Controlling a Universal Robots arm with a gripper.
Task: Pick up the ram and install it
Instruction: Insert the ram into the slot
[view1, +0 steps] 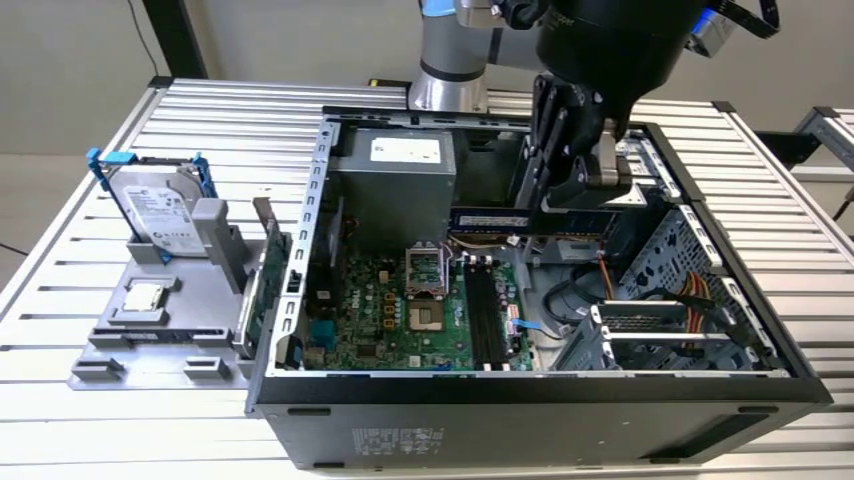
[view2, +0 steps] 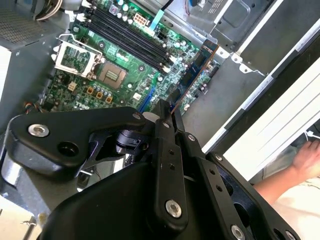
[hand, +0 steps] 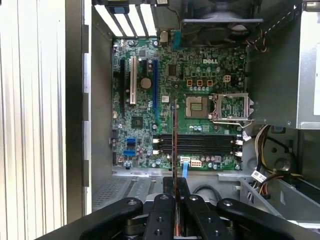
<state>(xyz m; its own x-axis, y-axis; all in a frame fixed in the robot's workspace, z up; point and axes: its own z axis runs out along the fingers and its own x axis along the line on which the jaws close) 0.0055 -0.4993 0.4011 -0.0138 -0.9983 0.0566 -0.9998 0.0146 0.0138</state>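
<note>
Currently, 1 ram (view1: 491, 219): the pincer (view1: 582, 205) is clamping it edgewise, hovering over the motherboard (view1: 387, 300), crosswise to the memory slots (view1: 483, 320); likely needing turning parallel, then pressing down evenly.

mobo (hand: 170, 85): white brand print by CPU socket; we leave it unread.
PSU sticker (view1: 404, 151): print too small for us.
HDD sticker (view1: 163, 212): same, illegible.
case sticker (view1: 400, 440): tiny print, illegible.
ram (view1: 494, 219): nothing we can read.
</note>
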